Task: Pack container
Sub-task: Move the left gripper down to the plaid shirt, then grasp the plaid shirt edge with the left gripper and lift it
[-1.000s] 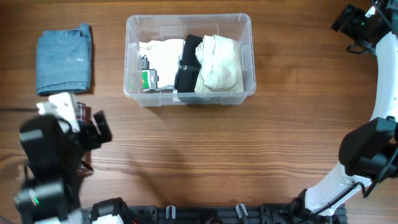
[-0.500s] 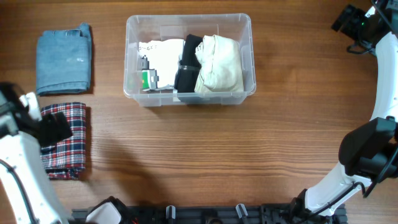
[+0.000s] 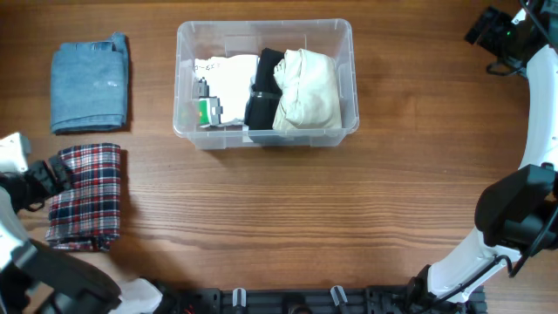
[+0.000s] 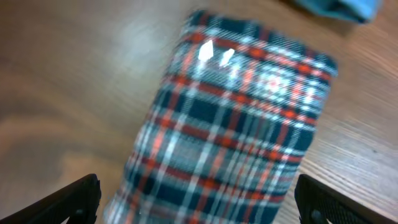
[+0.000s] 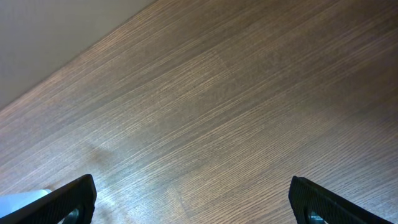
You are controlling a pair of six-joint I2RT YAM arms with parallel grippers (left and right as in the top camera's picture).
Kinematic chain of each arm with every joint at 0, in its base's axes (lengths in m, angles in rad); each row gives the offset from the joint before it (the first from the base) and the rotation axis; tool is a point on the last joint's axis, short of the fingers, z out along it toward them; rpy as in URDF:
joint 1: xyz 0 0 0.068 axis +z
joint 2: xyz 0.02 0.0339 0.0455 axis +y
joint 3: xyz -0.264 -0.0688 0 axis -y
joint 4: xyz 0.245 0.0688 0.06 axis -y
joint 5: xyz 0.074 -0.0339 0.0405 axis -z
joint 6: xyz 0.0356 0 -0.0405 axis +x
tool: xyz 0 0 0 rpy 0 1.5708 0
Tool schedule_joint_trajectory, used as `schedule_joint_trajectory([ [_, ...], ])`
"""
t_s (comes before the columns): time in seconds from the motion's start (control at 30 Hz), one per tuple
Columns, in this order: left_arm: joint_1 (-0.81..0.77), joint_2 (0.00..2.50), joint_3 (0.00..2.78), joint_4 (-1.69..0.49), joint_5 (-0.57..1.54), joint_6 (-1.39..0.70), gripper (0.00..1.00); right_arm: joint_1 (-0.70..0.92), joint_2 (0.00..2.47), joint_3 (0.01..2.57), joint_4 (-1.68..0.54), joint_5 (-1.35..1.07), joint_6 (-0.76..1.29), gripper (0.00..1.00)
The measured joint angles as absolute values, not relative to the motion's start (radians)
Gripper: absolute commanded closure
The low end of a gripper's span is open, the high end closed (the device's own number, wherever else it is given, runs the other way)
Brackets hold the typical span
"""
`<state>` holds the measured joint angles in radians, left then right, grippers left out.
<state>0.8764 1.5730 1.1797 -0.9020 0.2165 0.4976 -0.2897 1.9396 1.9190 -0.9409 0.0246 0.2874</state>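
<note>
The clear plastic container stands at the back middle of the table. It holds a cream cloth, a black rolled item, white folded cloth and a small green-labelled item. A folded red and blue plaid cloth lies at the front left, also filling the left wrist view. My left gripper is open well above its edge, fingers wide on either side. My right gripper is open and empty over bare wood at the far right back.
Folded blue denim lies at the back left, left of the container; its corner shows in the left wrist view. The right arm curves along the right edge.
My left arm has swung from over the plaid cloth out to the table's left edge, uncovering the cloth. The right arm has not moved.
</note>
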Motion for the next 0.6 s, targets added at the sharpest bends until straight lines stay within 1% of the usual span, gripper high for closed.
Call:
schedule_joint_trajectory([
  [0.13, 0.877, 1.621, 1.18, -0.894, 0.285, 0.648, 0.0, -0.29, 1.94, 1.919, -0.941, 0.025, 0.287, 0.0],
  [0.23, 0.878, 1.658, 1.18, -0.893, 0.305, 0.712, 0.0, -0.29, 1.94, 1.919, -0.941, 0.025, 0.287, 0.0],
  [0.4, 0.878, 1.736, 1.18, -0.892, 0.303, 0.764, 0.0, -0.29, 1.94, 1.919, -0.941, 0.025, 0.287, 0.0],
  [0.6, 0.878, 1.778, 1.18, -0.879, 0.233, 0.784, 0.0, -0.29, 1.94, 1.919, -0.941, 0.027, 0.287, 0.0],
])
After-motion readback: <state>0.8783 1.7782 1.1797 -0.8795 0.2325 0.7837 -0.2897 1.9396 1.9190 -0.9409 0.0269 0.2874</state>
